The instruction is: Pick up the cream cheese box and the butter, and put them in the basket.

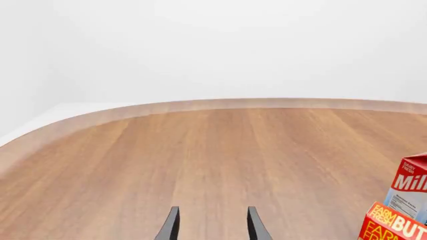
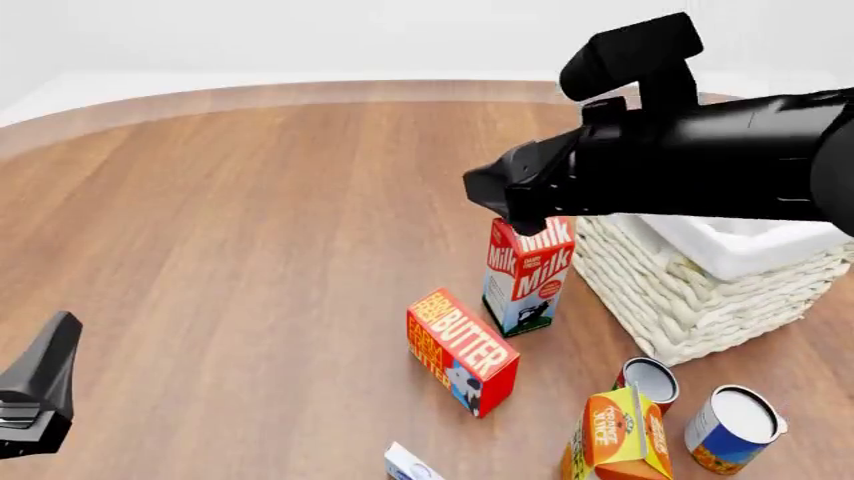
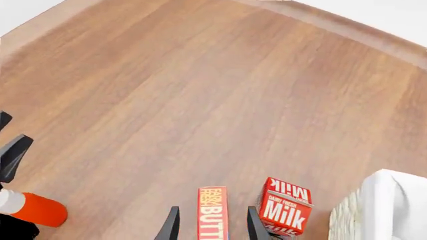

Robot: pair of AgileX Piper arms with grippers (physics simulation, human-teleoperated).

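The butter, a red-orange box with a blue end, lies on the table in front of the milk carton. In the right wrist view the butter shows between the open fingers of my right gripper, which hovers well above it with nothing held. The cream cheese box is a small white box cut off by the front view's lower edge. The wicker basket with its white lining stands at the right. My left gripper is open and empty, low at the near left, far from both boxes.
A red-and-white milk carton stands upright between the butter and the basket. An orange juice carton and two cans stand near the front right. An orange bottle lies near the left arm.
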